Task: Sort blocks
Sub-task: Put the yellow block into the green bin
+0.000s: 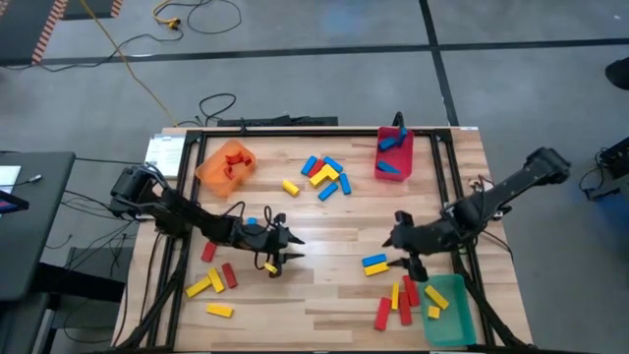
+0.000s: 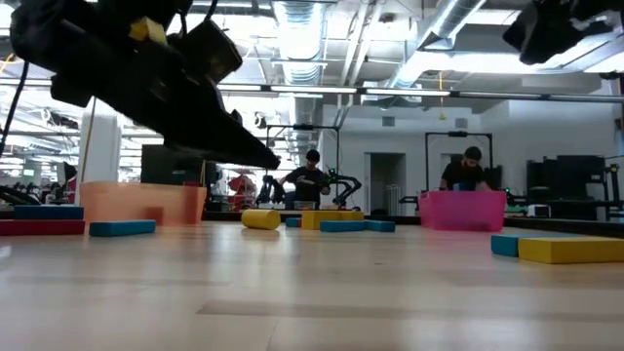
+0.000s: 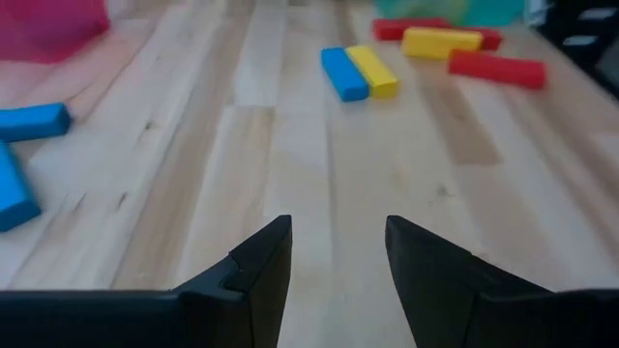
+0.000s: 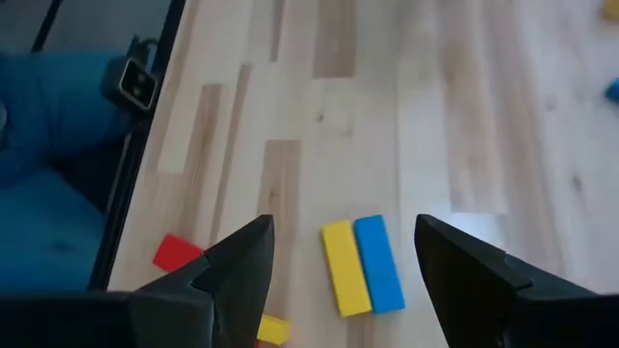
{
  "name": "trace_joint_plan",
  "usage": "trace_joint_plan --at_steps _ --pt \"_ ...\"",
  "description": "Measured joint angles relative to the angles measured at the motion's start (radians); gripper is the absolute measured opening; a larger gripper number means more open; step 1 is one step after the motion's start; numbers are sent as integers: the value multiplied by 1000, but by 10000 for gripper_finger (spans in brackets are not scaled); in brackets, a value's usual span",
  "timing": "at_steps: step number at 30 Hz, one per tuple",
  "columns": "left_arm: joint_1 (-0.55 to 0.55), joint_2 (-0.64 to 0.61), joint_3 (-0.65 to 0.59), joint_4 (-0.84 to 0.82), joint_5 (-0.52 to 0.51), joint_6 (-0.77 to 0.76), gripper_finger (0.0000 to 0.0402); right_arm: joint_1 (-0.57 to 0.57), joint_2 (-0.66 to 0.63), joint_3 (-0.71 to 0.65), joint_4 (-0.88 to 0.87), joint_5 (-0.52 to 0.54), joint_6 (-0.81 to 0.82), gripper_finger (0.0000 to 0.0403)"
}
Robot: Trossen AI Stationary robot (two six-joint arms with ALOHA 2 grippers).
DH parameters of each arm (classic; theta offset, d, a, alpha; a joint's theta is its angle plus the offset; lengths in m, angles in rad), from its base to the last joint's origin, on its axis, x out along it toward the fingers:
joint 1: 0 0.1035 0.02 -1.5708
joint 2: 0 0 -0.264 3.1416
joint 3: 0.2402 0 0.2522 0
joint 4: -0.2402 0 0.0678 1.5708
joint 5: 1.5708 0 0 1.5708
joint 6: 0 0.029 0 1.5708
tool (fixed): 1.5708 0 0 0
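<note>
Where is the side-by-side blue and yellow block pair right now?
In the high view, the blue and yellow pair lies right of table centre, just beside the open right gripper, left of the green bin.

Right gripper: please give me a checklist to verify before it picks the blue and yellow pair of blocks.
1. Right gripper open: ok.
2. Nothing held between its fingers: ok.
3. Blue block and yellow block lie side by side, touching: not ok for taking one alone.
4. Gripper above the pair: ok.
5. Left gripper away from the pair: ok.
6. Green bin has room: ok.
</note>
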Motion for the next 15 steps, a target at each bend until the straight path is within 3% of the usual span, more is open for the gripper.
trace_joint_plan --at_steps 7,12,15 --pt "-4 -65 1 -44 136 -23 165 49 114 0 67 3 0 265" --pt "-45 -128 1 -202 311 -81 165 70 178 0 97 4 1 265" --pt "-104 -168 1 -331 353 -110 165 71 206 0 105 4 1 265"
